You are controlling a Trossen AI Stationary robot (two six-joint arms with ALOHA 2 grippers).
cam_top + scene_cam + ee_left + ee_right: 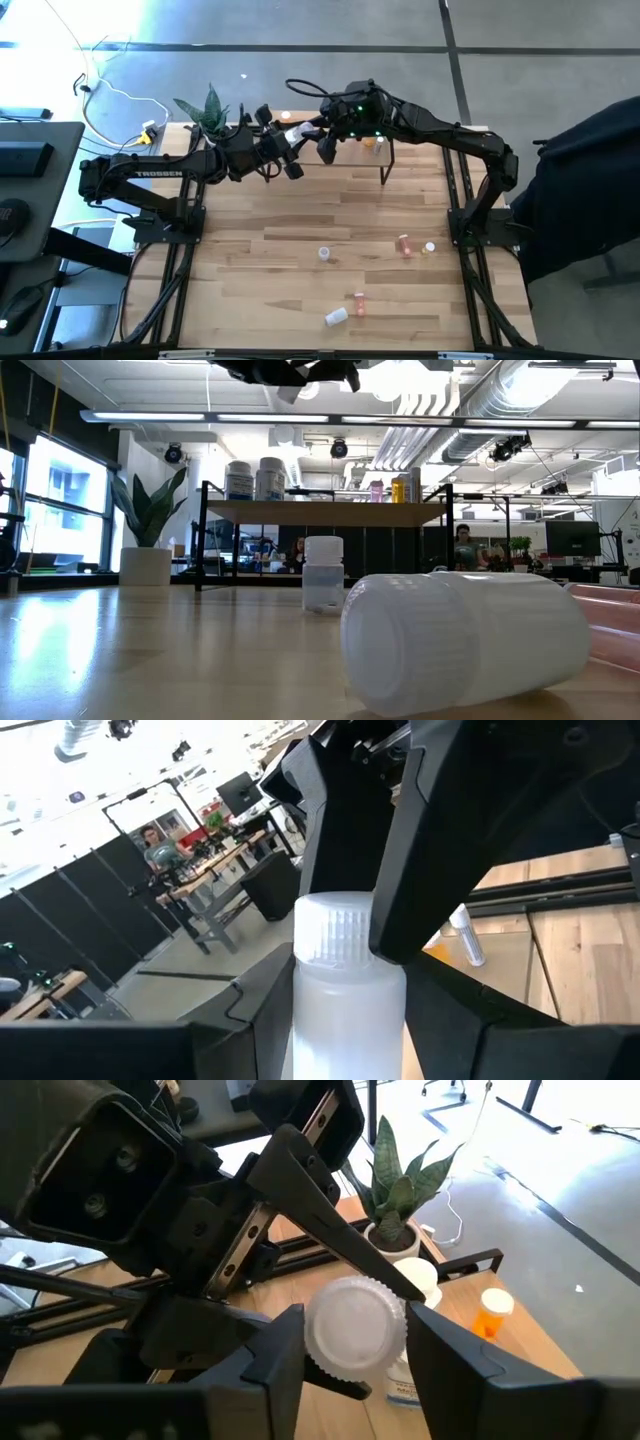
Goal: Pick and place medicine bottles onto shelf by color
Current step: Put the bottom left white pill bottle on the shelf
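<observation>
White bottle point(345, 985), ribbed cap, was held in mid-air just in front of the shelf point(400, 150), with both grippers on it at once. Left gripper point(345, 1020) pinched the body from both sides; right gripper point(350, 1345) had its fingers point(265, 1355) closed around the cap end, pads touching the cap edge. In the high view the two arms met beside the shelf's left end, near the plant point(205, 108). Judged step: a hand-over of the white bottle from left to right arm, with the right grip just taken. Next move would call for the left fingers to spread and back off cleanly, without tugging the bottle, then the right arm to carry it to the white group on the shelf. Several bottles stood on the shelf; five loose ones point(402, 245) lay on the table point(260, 250), well apart from the shelf.
</observation>
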